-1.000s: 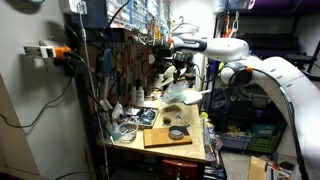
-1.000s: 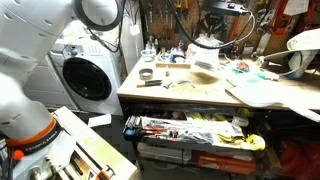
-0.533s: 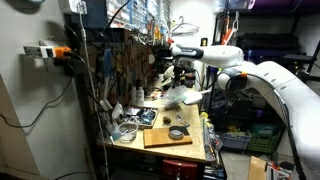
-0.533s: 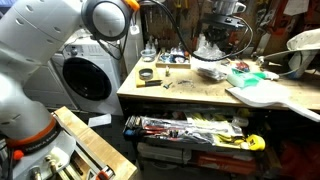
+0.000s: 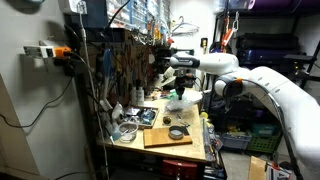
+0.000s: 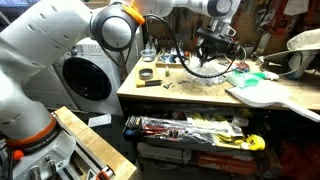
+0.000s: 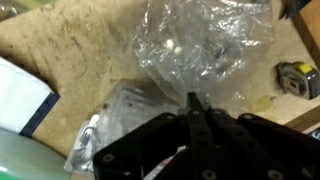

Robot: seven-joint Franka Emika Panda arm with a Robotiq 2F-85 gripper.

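Up close, wrist view: pincer (image 7: pixel 193 103) fingertips pressed together, pinching edge of clear plastic bag (image 7: pixel 205 45). Bag crumpled, small pale bits inside. Beneath: wooden surface (image 7: pixel 90 45). Flat plastic packet (image 7: pixel 118 118) just beside pincer, white dustpan (image 7: pixel 20 95) at frame edge, tape measure (image 7: pixel 293 76) near bag. Farther out, in an exterior view: bag (image 5: pixel 179 99) hangs under pincer (image 5: pixel 181 74), over cluttered surface. Washing machine (image 6: pixel 85 75) stands beside surface.
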